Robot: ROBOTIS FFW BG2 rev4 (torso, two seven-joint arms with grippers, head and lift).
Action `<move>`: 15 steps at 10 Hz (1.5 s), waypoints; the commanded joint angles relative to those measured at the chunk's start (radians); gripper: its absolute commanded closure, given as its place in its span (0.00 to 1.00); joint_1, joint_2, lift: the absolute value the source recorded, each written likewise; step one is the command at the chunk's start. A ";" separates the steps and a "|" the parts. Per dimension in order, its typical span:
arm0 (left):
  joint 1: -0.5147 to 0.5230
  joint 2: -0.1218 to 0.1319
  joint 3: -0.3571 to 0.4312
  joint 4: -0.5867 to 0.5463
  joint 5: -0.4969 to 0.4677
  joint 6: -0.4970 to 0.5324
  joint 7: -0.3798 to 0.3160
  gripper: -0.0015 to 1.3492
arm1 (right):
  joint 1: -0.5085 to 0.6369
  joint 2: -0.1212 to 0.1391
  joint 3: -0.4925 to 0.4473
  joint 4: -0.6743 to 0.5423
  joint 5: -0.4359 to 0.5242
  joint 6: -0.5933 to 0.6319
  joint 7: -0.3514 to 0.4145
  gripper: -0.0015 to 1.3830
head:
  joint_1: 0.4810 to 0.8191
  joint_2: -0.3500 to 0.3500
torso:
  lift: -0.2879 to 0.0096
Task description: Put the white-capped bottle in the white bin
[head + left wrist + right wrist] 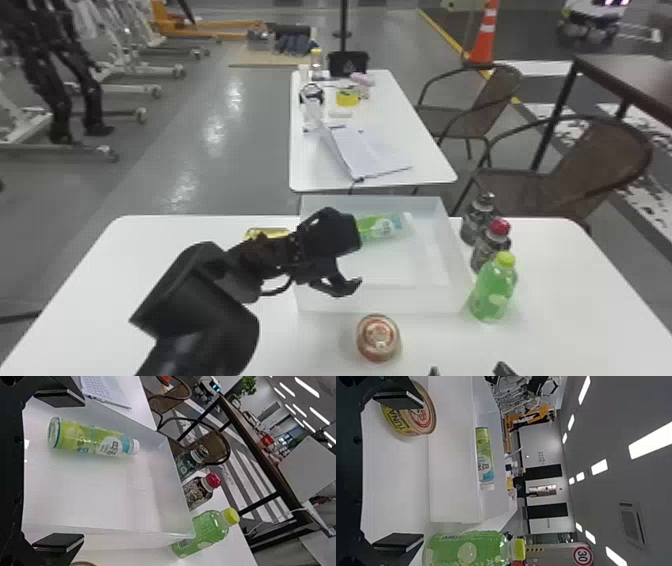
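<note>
White table (90, 300); white bin (380, 299) at far centre; tuna can (378, 338) nearer; yellow-capped (492, 295), red-capped (489, 249) and dark bottles (475, 222) right; gold item (267, 233) far left of the bin.

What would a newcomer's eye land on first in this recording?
Probably the bulky black left arm, its open fingers over the left part of the rectangular white bin. In the bin, a green-and-blue-labelled bottle with a white cap lies on its side. Beyond the bin's right wall stands a bright green, yellow-capped bottle.

White-capped bottle (381, 227) partly hidden.
</note>
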 commanded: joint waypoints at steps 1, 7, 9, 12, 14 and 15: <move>0.105 -0.036 0.134 -0.050 0.045 -0.026 -0.002 0.08 | 0.004 -0.006 0.000 -0.004 -0.003 -0.001 0.000 0.09 | 0.20 0.50 | 0.63; 0.476 -0.104 0.607 -0.156 0.474 -0.184 0.110 0.08 | 0.033 -0.023 -0.002 -0.022 -0.006 -0.010 -0.034 0.09 | 0.20 0.50 | 0.63; 0.573 -0.104 0.659 -0.156 0.629 -0.254 0.179 0.08 | 0.038 -0.023 -0.002 -0.024 -0.008 -0.010 -0.038 0.09 | 0.20 0.50 | 0.63; 0.679 -0.104 0.702 -0.156 0.727 -0.333 0.270 0.08 | 0.050 -0.023 -0.003 -0.028 -0.006 -0.016 -0.048 0.09 | 0.20 0.50 | 0.63; 0.718 -0.104 0.705 -0.127 0.758 -0.370 0.297 0.08 | 0.062 -0.024 -0.008 -0.032 -0.006 -0.024 -0.052 0.09 | 0.20 0.50 | 0.63; 0.720 -0.104 0.710 -0.113 0.764 -0.385 0.300 0.08 | 0.070 -0.023 -0.009 -0.036 -0.006 -0.027 -0.055 0.09 | 0.20 0.50 | 0.63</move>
